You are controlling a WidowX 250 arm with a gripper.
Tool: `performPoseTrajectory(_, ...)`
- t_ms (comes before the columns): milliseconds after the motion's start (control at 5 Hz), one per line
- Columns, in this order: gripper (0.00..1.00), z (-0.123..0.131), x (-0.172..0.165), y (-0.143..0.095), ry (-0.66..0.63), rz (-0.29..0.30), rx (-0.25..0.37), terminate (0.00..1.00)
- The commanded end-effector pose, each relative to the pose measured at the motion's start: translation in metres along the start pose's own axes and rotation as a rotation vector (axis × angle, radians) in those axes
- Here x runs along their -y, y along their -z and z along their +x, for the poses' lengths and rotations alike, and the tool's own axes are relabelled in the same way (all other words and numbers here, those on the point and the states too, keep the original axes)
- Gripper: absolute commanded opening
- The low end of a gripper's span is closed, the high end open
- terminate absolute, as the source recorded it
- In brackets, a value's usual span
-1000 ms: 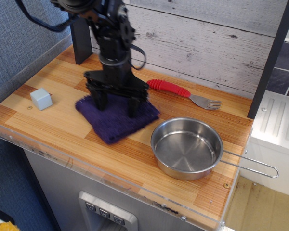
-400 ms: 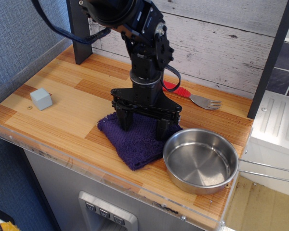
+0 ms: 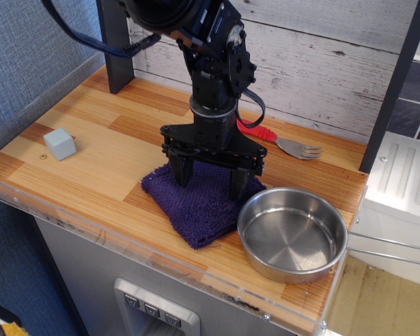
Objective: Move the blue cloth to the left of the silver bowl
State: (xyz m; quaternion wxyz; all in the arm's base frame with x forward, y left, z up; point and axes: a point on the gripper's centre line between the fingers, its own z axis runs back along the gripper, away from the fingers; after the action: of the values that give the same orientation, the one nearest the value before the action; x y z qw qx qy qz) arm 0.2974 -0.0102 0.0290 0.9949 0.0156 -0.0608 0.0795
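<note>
- silver bowl lower right of frame, wire handle pointing right
- blue cloth centre frame, touching bowl's left rim
- gripper above cloth, fingers spread wide, tips at cloth's far part, nothing grasped
- pale cube left; red-handled fork behind

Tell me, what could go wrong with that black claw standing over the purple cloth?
The dark purple fuzzy cloth lies against the shiny steel pan, which sits near the counter's front edge. If the open black gripper snags the cloth while lifting, it might nudge the pan toward that edge.
</note>
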Motion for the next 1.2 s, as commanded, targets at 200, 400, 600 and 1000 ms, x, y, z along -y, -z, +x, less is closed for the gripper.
performPoseTrajectory(200,1.00,0.016,-0.013,-0.075,-0.054,-0.023,0.168,0.00)
performPoseTrajectory(400,1.00,0.014,-0.018,-0.103,-0.057,-0.060,0.220,0.00)
performPoseTrajectory(600,1.00,0.011,-0.020,-0.127,-0.014,-0.105,0.246,0.00)
performPoseTrajectory(1000,1.00,0.011,-0.020,-0.127,-0.014,-0.105,0.246,0.00)
